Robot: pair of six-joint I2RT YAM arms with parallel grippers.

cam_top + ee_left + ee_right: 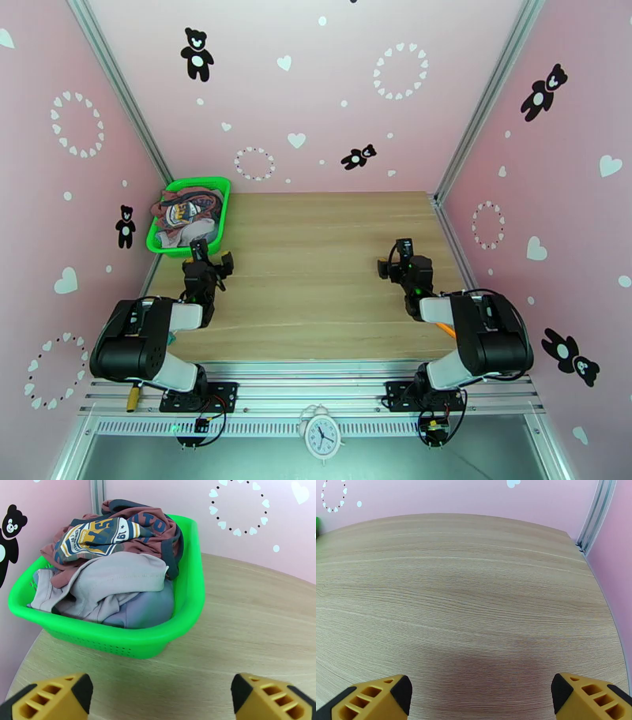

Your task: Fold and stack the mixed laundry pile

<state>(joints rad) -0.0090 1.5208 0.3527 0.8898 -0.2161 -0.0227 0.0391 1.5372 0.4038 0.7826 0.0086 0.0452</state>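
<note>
Left wrist view: left gripper (160, 695) jaws spread wide, gripping nothing. Mixed laundry pile (114, 567) of crumpled soft garments sits heaped in a green plastic mesh basket (191, 598), ahead of those jaws and apart from them. Right gripper (478, 695) jaws equally spread above the light wooden table (474, 590).

My right gripper (478, 699) hangs over the pale wooden table (474, 590), yellow fingers (371, 701) with black pads (403, 691) spread wide, bare wood grain between them. Past the far edge rises a pink wall (454, 495) with white hearts (513, 483), an aluminium post (592, 515) in its right corner.
</note>
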